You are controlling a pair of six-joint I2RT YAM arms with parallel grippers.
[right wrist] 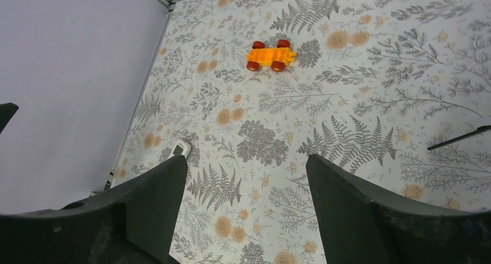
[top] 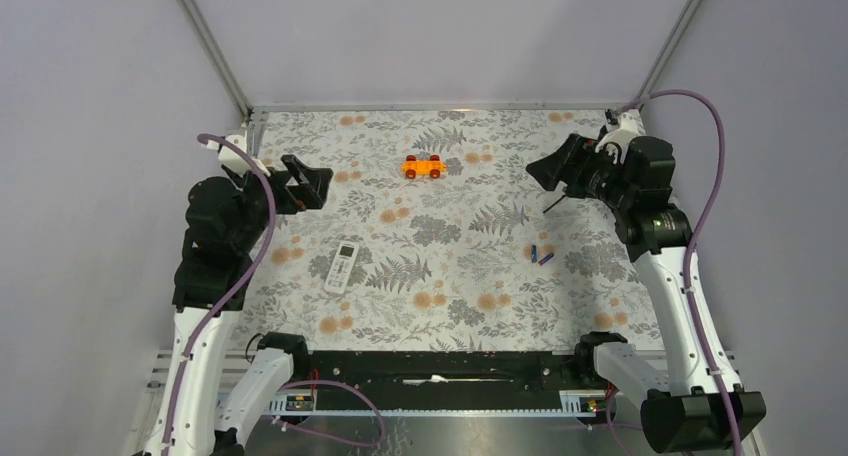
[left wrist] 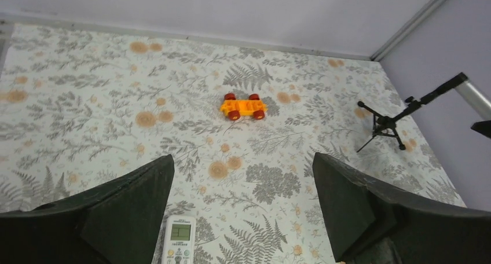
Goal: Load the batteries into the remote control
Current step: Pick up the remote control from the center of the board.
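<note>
Overhead view of a bench [top: 470,286] covered in a grey fern and orange flower print. The small slim white oblong remote control [top: 342,266] lies face up, display and buttons showing, in the left half of the bench near the left edge, its display end towards the far edge. The two tiny blue-purple cylindrical batteries [top: 540,255] lie just beside each other in the right half, towards the right edge, well apart from the remote control. An orange toy car with red wheels [top: 423,166] stands near the middle of the far edge. A black tripod [left wrist: 385,124] stands near the right edge. The left hand [top: 316,186] hangs above the far-left part, fingers spread wide, empty. The right hand [top: 545,176] hangs above the far-right part, also wide and empty.
</note>
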